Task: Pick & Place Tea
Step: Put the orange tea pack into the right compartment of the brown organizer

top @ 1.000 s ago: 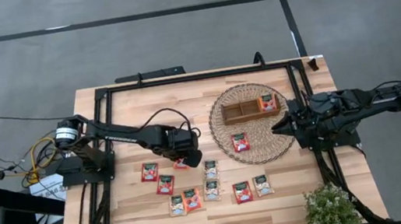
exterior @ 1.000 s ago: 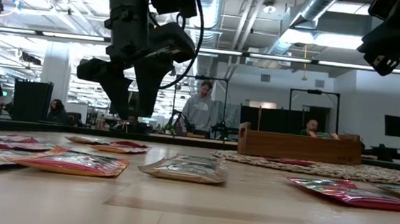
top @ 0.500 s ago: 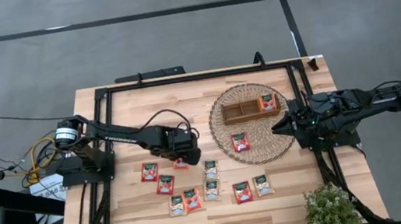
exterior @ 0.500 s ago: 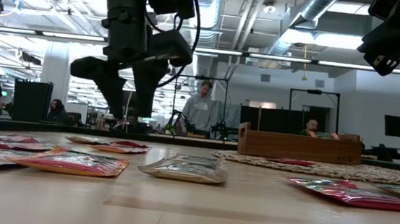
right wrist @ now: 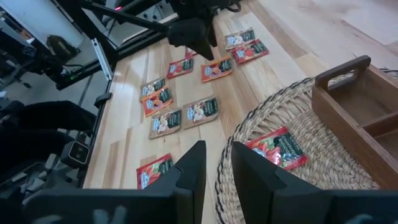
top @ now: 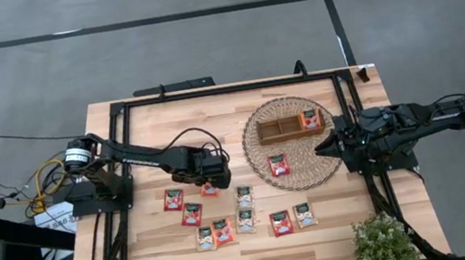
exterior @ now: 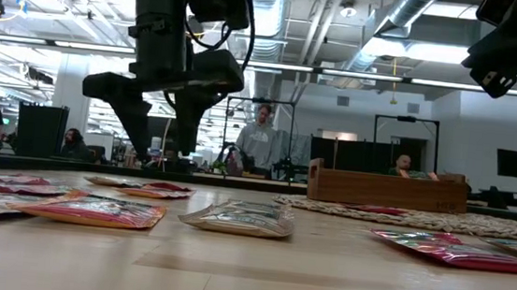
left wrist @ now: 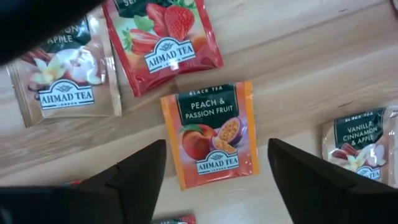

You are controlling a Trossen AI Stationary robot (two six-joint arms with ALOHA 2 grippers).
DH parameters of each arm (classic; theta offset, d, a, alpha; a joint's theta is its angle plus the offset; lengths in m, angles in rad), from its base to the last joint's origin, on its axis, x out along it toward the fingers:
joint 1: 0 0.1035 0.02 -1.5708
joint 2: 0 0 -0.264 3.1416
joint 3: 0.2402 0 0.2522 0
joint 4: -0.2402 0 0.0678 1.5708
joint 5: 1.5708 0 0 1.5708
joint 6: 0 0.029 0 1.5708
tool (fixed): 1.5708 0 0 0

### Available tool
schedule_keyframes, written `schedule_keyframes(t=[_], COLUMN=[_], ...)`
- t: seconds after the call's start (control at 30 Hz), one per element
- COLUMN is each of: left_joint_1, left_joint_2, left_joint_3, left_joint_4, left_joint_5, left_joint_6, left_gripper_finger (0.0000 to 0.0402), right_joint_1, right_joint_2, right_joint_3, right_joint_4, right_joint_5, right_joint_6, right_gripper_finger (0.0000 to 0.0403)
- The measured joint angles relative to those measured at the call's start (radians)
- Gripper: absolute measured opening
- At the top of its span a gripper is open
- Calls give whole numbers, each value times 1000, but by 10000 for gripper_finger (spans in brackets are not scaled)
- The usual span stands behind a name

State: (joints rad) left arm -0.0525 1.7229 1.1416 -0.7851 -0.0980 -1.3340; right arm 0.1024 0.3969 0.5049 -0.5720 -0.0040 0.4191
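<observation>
- Clearly the left claw (left wrist: 211, 174) hangs with fingers spread either side of the orange peach sachet (left wrist: 211, 134), lined up to grip it.
- Other sachets (top: 244, 215) lie flat on the surface (top: 159, 259), near the wicker mat (top: 298, 171).
- Right claw (top: 320, 148) waits nearly closed over the mat.

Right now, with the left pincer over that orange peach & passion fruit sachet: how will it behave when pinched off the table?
The peach & passion fruit sachet lies flat on the bare wood table, so it likely slides before the open left pincer catches an edge. It looks like thin glossy foil: probably light, floppy and slippery. Neighbouring sachets lie apart, so it probably won't drag them.
</observation>
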Motion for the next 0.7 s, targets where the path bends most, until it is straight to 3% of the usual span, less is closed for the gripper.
schedule_keyframes(t=[0.27, 0.7], left_joint_1=[0, 2], left_joint_2=[42, 92], left_joint_3=[-1, -1], left_joint_4=[33, 60], left_joint_5=[70, 57], left_joint_6=[9, -25], left_gripper_finger=[333, 335], right_joint_1=[0, 0], right_joint_2=[0, 0], right_joint_3=[0, 0], right_joint_4=[5, 14], right_joint_5=[0, 0], right_joint_6=[0, 4], right_gripper_finger=[67, 67])
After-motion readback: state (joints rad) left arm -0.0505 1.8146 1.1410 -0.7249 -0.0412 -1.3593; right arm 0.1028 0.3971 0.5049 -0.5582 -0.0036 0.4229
